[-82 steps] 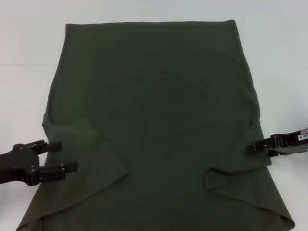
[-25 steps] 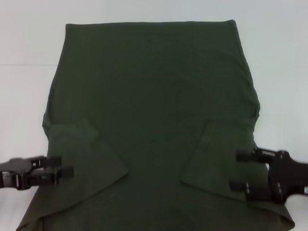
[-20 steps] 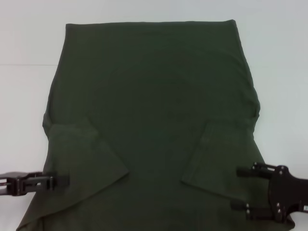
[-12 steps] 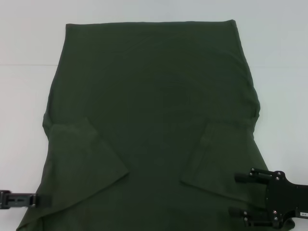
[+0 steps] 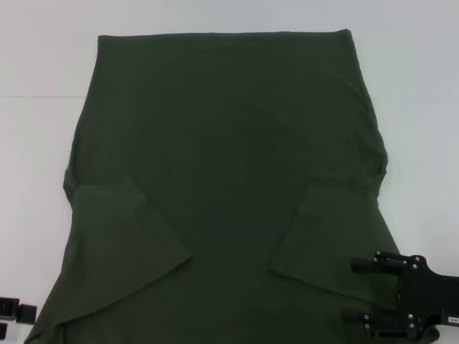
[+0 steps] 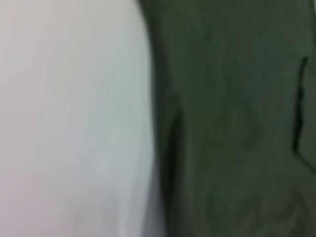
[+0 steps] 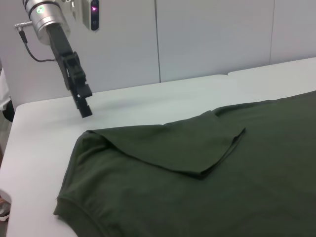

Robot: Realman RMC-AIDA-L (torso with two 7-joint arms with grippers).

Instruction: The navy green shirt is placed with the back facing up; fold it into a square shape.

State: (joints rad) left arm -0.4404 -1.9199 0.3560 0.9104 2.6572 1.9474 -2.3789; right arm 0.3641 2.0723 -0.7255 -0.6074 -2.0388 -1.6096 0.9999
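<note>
White tabletop [image 5: 36, 143] runs under everything, with grey wall panels [image 7: 212, 34] behind it in the right wrist view. I have the shirt [image 5: 229, 143] spread flat, back up, both sleeves already folded in over the body.

My right gripper [image 5: 362, 290] sits over the shirt's near right corner, fingers spread wide and holding nothing; the right sleeve flap lies just beyond its tips. My left gripper [image 5: 16, 313] is off the cloth, just beside the near left shoulder corner. I cannot tell how far its fingers stand apart. From the right wrist I see it hanging above the table, short of the shirt's edge.

I judge the cloth soft, light and limp, so it will sag and drag rather than hold shape. I'd pinch both layers at the near corners, one per gripper, and carry them together so the fold stays square.
</note>
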